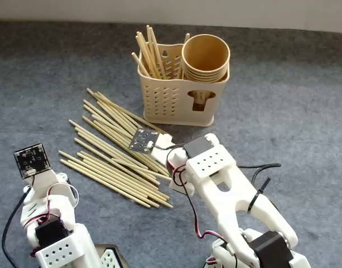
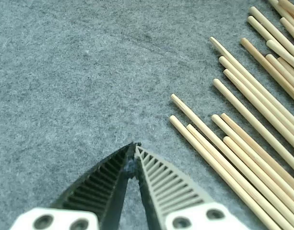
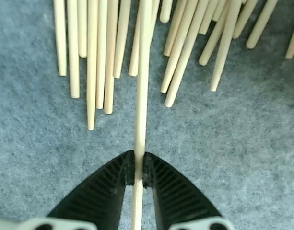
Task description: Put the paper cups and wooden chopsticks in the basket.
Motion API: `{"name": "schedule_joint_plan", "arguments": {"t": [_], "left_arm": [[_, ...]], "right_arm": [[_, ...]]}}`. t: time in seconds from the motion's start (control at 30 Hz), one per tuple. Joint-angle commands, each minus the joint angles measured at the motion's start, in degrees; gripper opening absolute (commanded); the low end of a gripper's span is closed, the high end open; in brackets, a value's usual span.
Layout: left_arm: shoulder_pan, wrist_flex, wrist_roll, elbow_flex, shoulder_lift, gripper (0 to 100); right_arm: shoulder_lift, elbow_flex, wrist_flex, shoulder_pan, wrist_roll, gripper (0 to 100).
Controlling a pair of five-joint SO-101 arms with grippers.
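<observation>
Right hand [image 3: 138, 165]: ribbed jaws clamped on one round wooden chopstick [image 3: 142, 96]. Left hand [image 2: 135, 146] closed tight, empty, over fuzzy grey felt worktop [image 2: 65, 72].

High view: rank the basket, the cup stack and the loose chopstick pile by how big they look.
1. Loose chopstick pile, taken as a spread.
2. Basket.
3. Cup stack, its lower part hidden inside the basket.

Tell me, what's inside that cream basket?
A stack of brown paper cups in one compartment, several wooden chopsticks standing in the other. The walls of the cream plastic basket hide its bottom.
</observation>
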Motion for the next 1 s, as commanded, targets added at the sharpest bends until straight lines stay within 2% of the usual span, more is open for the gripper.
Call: {"name": "schedule_joint_plan", "arguments": {"t": [0.0,0.2,0.4,0.57,0.97], "left_arm": [[-0.5,-1.0,-0.5,1.2,-0.7,1],[-0.5,-1.0,-0.5,1.2,-0.7,1],[-0.5,-1.0,-0.5,1.2,-0.7,1],[-0.5,-1.0,-0.5,1.2,-0.7,1],[-0.5,-1.0,-0.5,1.2,-0.7,1]], "right_arm": [[-2.5,-2.8,3.3,1.6,1.2,1.1],[-2.8,-2.9,6.8,1.0,1.1,12.5],[-3.0,-3.0,6.3,-0.1,0.8,13.1],[-2.9,-2.9,0.9,-5.4,-8.2,13.0],[-2.4,-1.2,-11.5,-15.4,-19.5,13.0]]}}
